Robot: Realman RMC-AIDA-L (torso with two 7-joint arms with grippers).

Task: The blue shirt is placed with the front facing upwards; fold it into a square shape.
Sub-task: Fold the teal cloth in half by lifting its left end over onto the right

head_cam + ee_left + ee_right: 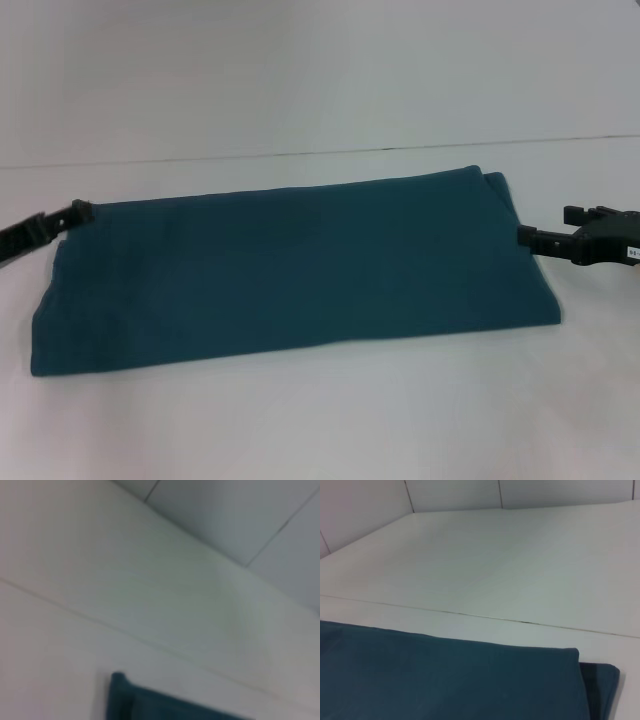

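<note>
As it lies flat on the white table (pixel 320 420), the blue shirt (pixel 290 270) is already a long band, its long axis running left to right. It looks soft, light and limp, best gripped at the short ends. Each claw, left (pixel 80 210) and right (pixel 525 237), touches one far corner; the right one is not clenched, but I cannot tell whether the left one is.

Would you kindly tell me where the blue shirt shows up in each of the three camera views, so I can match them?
Head view: the blue shirt, folded into a wide band, fills the middle of the picture on the white table.
Left wrist view: only one corner shows at the bottom edge.
Right wrist view: it covers the lower part, its folded corner toward lower right.
Shared landmark: the thin seam line across the table beyond the shirt.
</note>
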